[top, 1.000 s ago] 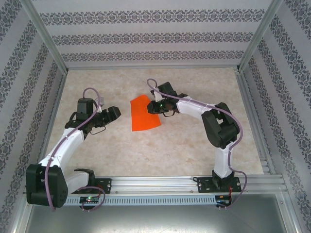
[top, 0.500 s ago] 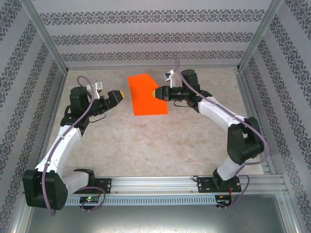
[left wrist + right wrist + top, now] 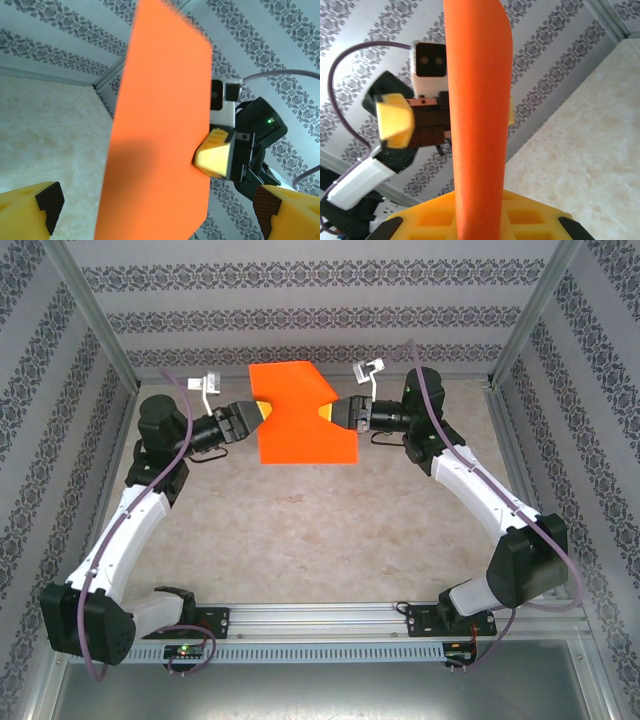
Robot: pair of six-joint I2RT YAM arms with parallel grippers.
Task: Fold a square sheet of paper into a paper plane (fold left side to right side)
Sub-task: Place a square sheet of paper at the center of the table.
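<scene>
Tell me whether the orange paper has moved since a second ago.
Yes. The square sheet of paper has shifted toward the back wall, its top now overlapping it.

Matt orange paper sheet (image 3: 300,425), smooth yellow plastic fingers (image 3: 215,159), smooth stone-look table (image 3: 320,530)

The top camera looks down from above and behind, taking in the whole desk (image 3: 300,540). Both wrist cameras sit close, facing each other across the square sheet of paper (image 3: 300,425) they share.
</scene>
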